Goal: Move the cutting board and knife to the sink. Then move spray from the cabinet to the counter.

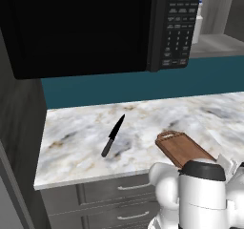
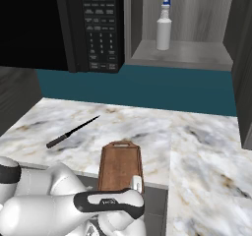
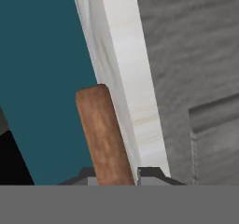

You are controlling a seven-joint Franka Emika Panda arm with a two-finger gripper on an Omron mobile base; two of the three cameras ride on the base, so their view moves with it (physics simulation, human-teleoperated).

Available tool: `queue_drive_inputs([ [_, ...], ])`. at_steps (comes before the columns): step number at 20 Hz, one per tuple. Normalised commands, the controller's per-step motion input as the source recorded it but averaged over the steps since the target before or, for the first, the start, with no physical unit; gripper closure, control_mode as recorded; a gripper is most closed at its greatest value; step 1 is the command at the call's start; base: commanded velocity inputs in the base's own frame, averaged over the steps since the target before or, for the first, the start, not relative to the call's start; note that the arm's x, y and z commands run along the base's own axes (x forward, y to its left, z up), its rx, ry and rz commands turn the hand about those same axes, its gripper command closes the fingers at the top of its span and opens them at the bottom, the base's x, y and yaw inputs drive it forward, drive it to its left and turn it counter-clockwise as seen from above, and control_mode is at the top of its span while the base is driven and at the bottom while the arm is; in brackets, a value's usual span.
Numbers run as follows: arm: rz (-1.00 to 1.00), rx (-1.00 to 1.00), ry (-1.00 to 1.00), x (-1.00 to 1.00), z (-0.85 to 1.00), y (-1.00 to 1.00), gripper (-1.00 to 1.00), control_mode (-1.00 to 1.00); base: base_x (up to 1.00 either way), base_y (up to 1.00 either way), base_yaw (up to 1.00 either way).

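The reddish-brown cutting board (image 1: 183, 149) lies on the counter (image 1: 76, 128), its near end over the front edge. My gripper (image 2: 136, 185) is at that near end, shut on the cutting board (image 2: 120, 166). In the hand view the board's edge (image 3: 103, 134) runs up from between the gripper's (image 3: 116, 174) two dark tips. The dark knife (image 1: 113, 136) rests on the marble to the board's left, apart from it, and the knife (image 2: 73, 132) points toward the wall. The spray (image 2: 164, 26) stands upright on the cabinet (image 2: 192, 53) shelf. The sink is out of view.
A black microwave (image 1: 86, 27) hangs over the counter's left part, beside the shelf niche. A teal wall (image 2: 147, 87) backs the counter. Grey drawers (image 1: 119, 194) with metal handles sit below the front edge. A dark tall panel (image 1: 19, 142) bounds the counter on the left.
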Motion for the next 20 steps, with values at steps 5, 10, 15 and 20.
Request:
queue_drive_inputs([
  [5, 0.00, 0.00, -0.01, -0.09, 0.31, -0.01, 1.00, -1.00, 0.00, 0.00, 0.00],
  [10, 0.00, 0.00, -0.02, -0.06, 0.36, 0.00, 1.00, -1.00, 0.00, 0.00, 0.00],
  [15, 0.00, 0.00, -0.01, -0.04, 0.36, 0.00, 1.00, -1.00, 0.00, 0.00, 0.00],
  [20, 0.09, 0.00, -0.02, -0.08, 0.42, 0.00, 1.00, -1.00, 0.00, 0.00, 0.00],
])
